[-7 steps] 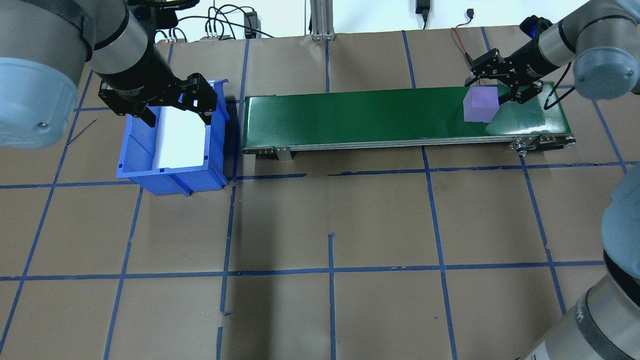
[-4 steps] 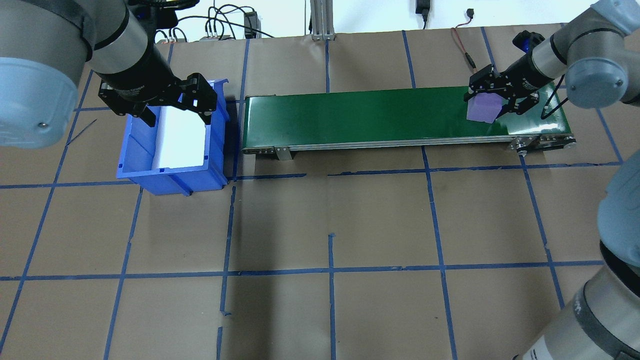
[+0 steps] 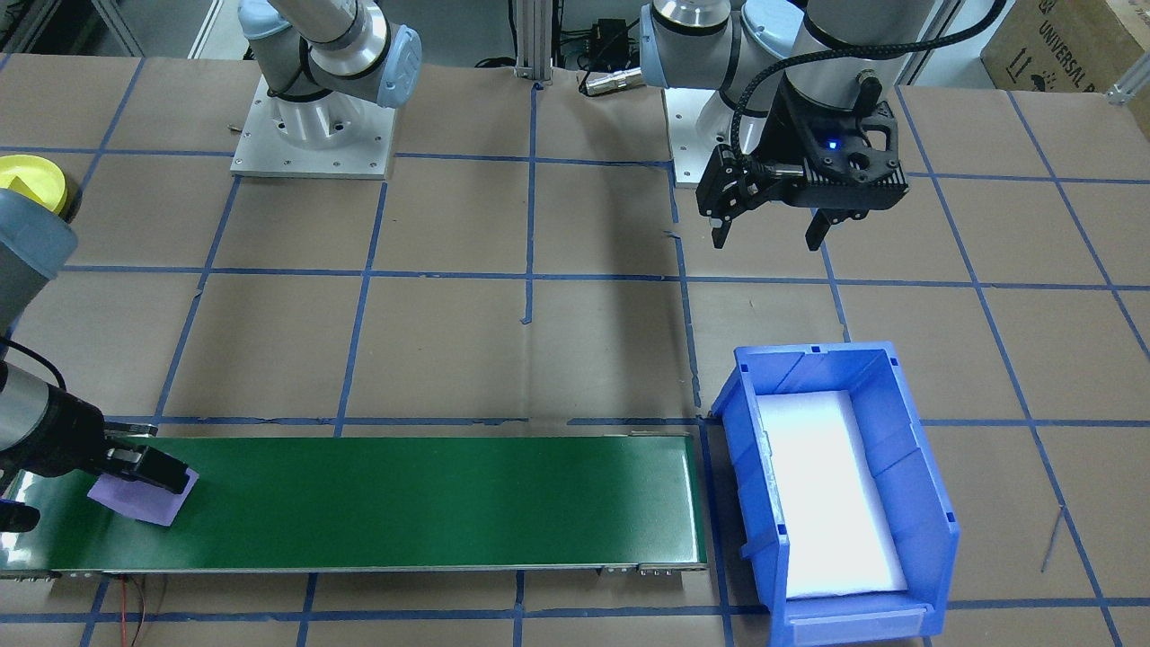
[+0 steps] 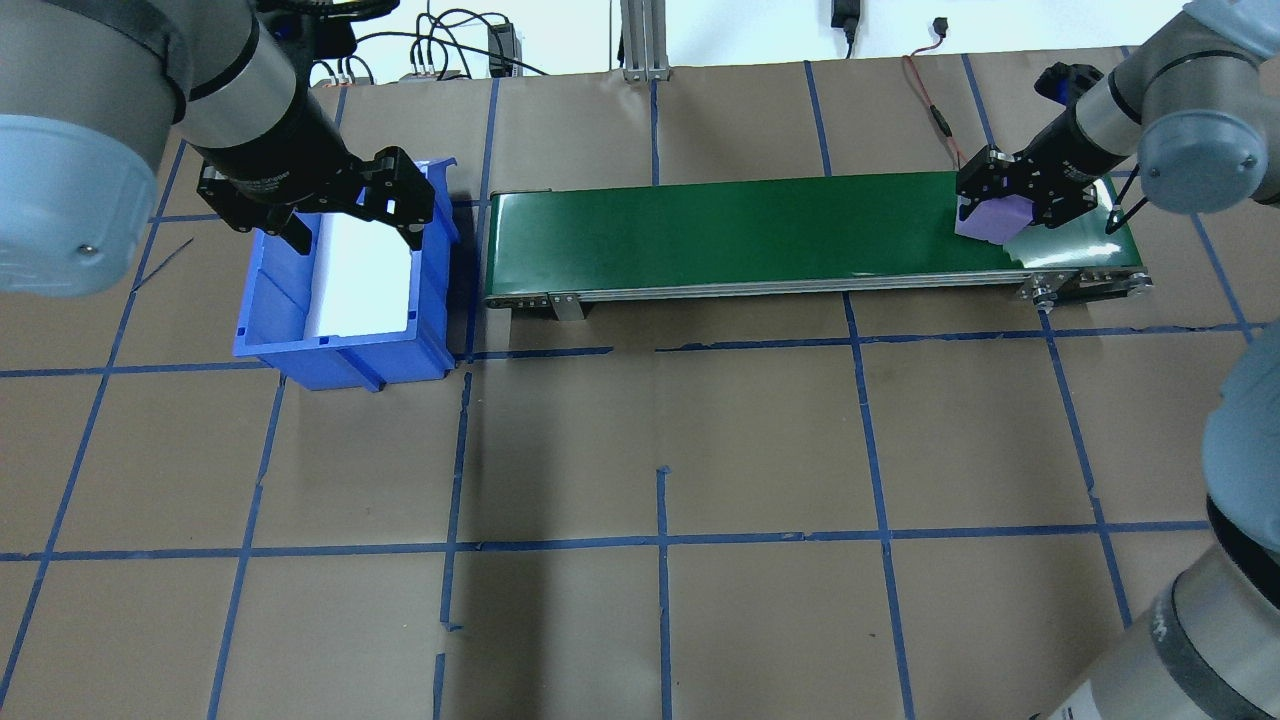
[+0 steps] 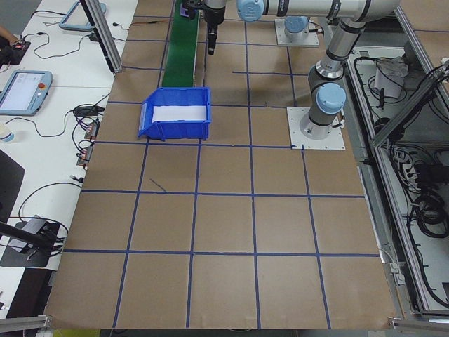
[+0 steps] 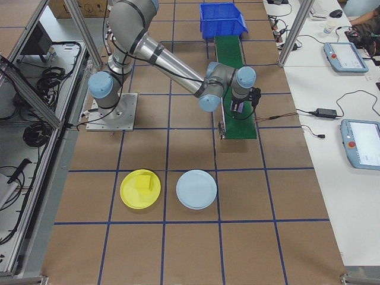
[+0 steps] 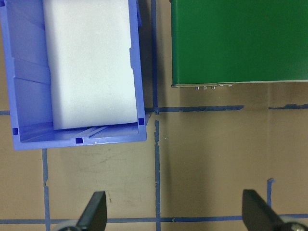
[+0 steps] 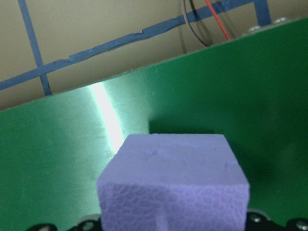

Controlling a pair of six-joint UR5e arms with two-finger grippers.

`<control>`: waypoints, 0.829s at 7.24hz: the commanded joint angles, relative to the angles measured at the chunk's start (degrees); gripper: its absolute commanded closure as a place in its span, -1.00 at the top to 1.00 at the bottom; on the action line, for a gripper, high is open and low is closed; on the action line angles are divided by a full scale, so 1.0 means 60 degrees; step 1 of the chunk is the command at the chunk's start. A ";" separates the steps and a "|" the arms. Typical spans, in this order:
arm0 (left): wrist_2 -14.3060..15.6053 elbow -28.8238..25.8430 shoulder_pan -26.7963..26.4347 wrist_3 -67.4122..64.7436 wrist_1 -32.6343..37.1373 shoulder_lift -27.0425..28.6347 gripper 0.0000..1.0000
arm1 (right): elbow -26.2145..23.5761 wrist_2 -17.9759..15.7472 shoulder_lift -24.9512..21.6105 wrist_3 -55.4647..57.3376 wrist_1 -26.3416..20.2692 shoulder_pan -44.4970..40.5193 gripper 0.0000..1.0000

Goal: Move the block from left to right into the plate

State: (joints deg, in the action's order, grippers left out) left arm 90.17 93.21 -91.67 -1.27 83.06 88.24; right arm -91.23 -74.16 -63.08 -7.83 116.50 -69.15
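Right pincer [image 4: 1012, 208] is being clamped on the purple foam block [image 4: 990, 218], low over the right end of the long green belt [image 4: 760, 232]. Left pincer [image 4: 352, 222] is being held wide apart above the big blue plastic bin [image 4: 345, 362]. Well apart on the counter, the small round yellow plastic plate [image 6: 140, 189] is lying.

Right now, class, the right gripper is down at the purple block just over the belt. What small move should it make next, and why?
Probably close the right gripper firmly on the purple block, then lift it straight up. Its fingers already straddle the block, which is held tilted just over the green conveyor belt at its right end. The yellow plate lies off the belt on the table, so the block must clear the belt first.
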 commanded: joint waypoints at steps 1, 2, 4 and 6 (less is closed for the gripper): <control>-0.0014 0.0007 0.0000 -0.0008 0.0000 0.0001 1.00 | -0.0116 -0.0907 -0.0589 -0.1264 -0.0342 0.0098 -0.29; 0.0000 0.0007 0.0000 -0.0008 0.0000 0.0001 1.00 | -0.0132 -0.1230 -0.0896 -0.2405 -0.0432 0.0693 -0.29; -0.0014 0.0007 0.0015 0.0006 -0.0014 0.0001 1.00 | -0.0540 -0.1306 -0.1381 -0.5684 -0.0549 0.2696 -0.29; 0.0015 -0.0022 0.0015 0.0006 0.0000 0.0001 1.00 | -0.1038 -0.1847 -0.1368 -0.8365 -0.0478 0.4806 -0.29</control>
State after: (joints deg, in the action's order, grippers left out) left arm 90.21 93.17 -91.60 -1.23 83.03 88.24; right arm -95.66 -83.86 -71.15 -47.89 113.25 -48.07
